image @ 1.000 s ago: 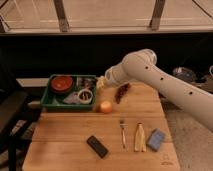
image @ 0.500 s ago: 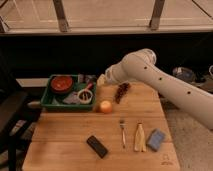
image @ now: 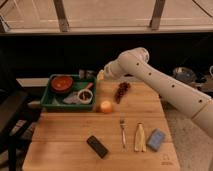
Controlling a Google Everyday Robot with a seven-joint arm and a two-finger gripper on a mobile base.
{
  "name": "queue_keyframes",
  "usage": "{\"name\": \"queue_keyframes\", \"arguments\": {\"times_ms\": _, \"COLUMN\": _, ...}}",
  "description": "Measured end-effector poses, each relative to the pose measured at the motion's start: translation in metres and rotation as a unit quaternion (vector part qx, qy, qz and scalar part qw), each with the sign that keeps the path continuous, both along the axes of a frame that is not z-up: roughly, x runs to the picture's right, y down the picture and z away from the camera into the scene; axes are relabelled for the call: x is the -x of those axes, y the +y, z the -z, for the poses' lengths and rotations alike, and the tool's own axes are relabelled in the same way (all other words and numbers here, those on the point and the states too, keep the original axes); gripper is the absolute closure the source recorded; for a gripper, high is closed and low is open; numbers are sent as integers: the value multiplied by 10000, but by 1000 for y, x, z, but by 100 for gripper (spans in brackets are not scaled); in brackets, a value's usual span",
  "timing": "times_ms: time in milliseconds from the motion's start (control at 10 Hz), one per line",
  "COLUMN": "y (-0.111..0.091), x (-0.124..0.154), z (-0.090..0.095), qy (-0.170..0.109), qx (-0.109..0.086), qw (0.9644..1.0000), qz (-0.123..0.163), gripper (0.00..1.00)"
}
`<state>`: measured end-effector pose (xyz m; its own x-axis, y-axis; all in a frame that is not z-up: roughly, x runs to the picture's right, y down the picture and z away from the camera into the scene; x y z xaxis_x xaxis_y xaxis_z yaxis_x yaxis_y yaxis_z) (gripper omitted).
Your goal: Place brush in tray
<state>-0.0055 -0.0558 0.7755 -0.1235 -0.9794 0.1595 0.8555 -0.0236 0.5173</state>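
The green tray point(image: 51, 101) sits at the table's back left. My gripper point(image: 89, 76) is over the tray's back right corner, at the end of the white arm point(image: 150, 75) reaching in from the right. A slim pinkish-red piece point(image: 88, 89), seemingly the brush, slants down into a small white cup point(image: 85, 97) inside the tray. The gripper does not hold it.
A red bowl point(image: 61, 83) and a grey item point(image: 70, 98) lie in the tray. On the wooden table are an orange point(image: 105, 106), grapes point(image: 121, 91), a fork point(image: 122, 133), a flat black block point(image: 97, 146), a yellowish item point(image: 139, 138) and a blue sponge point(image: 156, 139).
The arm has shifted very slightly to the left over the tray's corner. Nothing else has moved.
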Motion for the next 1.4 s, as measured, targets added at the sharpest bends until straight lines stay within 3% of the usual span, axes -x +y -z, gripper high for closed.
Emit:
{"name": "queue_keyframes", "arguments": {"times_ms": 300, "y": 13, "x": 2, "z": -20, "qy": -105, "qx": 159, "qw": 9998, "qz": 71, "gripper": 61}}
{"name": "queue_keyframes", "arguments": {"times_ms": 600, "y": 26, "x": 10, "z": -37, "qy": -267, "qx": 310, "qw": 9991, "qz": 65, "gripper": 38}}
{"name": "queue_keyframes", "arguments": {"times_ms": 1100, "y": 35, "x": 29, "z": -55, "qy": -413, "qx": 467, "qw": 9979, "qz": 151, "gripper": 38}}
{"name": "queue_keyframes", "arguments": {"times_ms": 1400, "y": 31, "x": 30, "z": -45, "qy": -427, "qx": 371, "qw": 9983, "qz": 169, "gripper": 38}}
